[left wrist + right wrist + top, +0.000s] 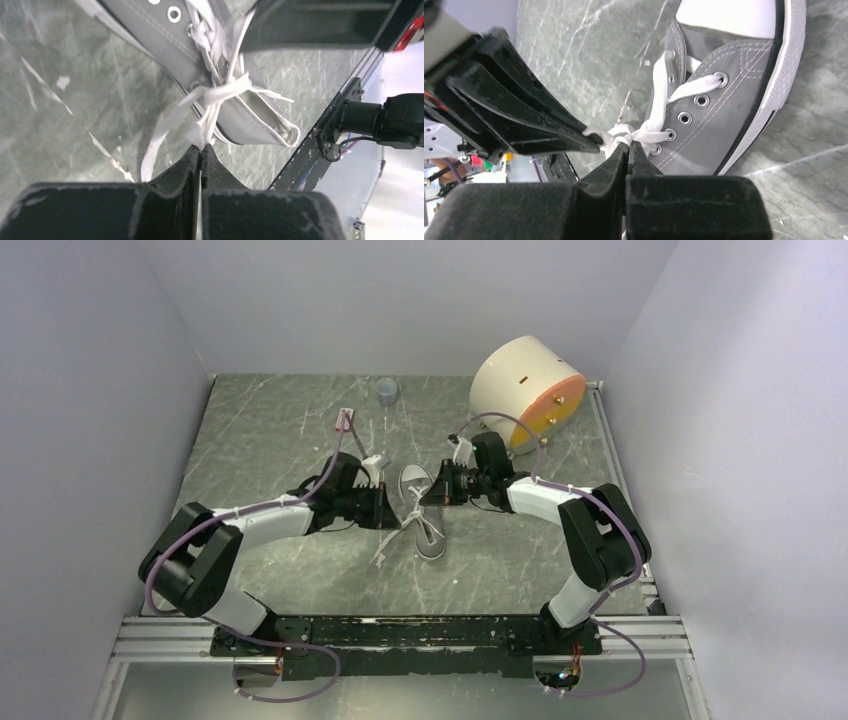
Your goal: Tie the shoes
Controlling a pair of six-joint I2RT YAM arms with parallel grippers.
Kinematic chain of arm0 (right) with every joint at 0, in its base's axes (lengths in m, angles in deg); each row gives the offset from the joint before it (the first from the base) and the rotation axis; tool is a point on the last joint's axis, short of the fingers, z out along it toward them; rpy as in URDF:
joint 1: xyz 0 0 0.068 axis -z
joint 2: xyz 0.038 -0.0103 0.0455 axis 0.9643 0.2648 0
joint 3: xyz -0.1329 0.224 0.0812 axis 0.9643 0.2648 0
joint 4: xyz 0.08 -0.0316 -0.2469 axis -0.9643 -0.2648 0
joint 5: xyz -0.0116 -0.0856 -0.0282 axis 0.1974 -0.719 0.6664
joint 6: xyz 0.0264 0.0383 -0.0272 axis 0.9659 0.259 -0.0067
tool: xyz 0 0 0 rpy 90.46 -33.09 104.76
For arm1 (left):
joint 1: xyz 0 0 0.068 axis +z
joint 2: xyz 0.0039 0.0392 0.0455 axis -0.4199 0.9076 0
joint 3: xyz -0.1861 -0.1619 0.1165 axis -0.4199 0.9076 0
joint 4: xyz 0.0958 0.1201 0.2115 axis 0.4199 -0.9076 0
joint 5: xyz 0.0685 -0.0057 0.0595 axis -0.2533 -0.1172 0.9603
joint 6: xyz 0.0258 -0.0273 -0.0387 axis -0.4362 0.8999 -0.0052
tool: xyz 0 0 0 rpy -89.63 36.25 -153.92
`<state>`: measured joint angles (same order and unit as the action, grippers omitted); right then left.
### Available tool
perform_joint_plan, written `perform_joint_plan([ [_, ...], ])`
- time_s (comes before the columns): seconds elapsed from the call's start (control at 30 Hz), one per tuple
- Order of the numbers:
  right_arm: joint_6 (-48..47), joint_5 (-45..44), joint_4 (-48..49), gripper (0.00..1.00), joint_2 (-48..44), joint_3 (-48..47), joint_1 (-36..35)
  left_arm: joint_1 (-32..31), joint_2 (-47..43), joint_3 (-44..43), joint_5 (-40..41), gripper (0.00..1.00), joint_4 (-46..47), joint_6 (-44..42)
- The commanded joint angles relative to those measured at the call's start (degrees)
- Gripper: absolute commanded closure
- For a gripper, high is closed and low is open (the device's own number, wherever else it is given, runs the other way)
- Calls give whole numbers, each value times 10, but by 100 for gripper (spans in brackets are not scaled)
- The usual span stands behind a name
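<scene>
The grey canvas sneaker (421, 512) with white sole and toe cap lies mid-table between both arms, toe toward the back. It also shows in the left wrist view (200, 65) and the right wrist view (724, 95). Its white laces (220, 92) are crossed into a knot over the upper eyelets. My left gripper (201, 148) is shut on a lace strand at the shoe's left side (392, 508). My right gripper (628, 145) is shut on a lace strand right at the knot, on the shoe's right side (432, 495). A loose lace end trails on the table (385, 552).
A cream cylinder with an orange face (525, 390) lies at the back right. A small grey cup (387, 390) and a small pinkish tag (344, 420) sit at the back. Grey walls close in the table on three sides.
</scene>
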<state>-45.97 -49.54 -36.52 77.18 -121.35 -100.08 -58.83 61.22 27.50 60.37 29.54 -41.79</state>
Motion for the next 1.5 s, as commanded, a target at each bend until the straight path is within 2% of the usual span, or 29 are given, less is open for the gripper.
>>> perform_joint_plan([
  [0.0,46,-20,61,100,-1,5,3,-7,-32,57,0,95,88,77],
  [0.3,65,-64,62,100,-11,16,11,-7,-35,107,18,95,110,103],
  [0.4,48,-44,61,100,2,11,13,-7,-30,107,12,95,122,106],
  [0.7,-101,-32,-119,97,42,-99,10,-4,-2,36,-10,95,98,67],
  [0.77,-115,-34,-150,91,53,-122,10,-2,11,4,-12,95,76,44],
  [0.9,-122,-86,-217,65,42,-148,6,8,52,-63,-19,95,36,13],
  [0.97,-117,-106,-227,56,20,-142,4,12,76,-97,-23,95,8,-5],
  [1.03,-109,-114,-231,50,2,-129,4,13,88,-118,-23,95,-9,-20],
  [1.13,-112,-129,-243,48,-18,-114,5,18,85,-135,1,91,-36,-40],
  [1.17,-109,-131,-241,48,-26,-107,7,20,82,-138,6,88,-46,-45],
  [1.2,-104,-128,-234,48,-33,-97,12,22,79,-141,12,79,-56,-50],
  [1.27,-89,-114,-213,48,-48,-77,23,23,68,-138,25,57,-82,-57],
  [1.37,-86,-103,-209,48,-62,-64,36,23,28,-105,41,31,-94,-59],
  [1.47,-93,-97,-211,48,-71,-60,41,24,-22,-64,44,26,-94,-61],
])
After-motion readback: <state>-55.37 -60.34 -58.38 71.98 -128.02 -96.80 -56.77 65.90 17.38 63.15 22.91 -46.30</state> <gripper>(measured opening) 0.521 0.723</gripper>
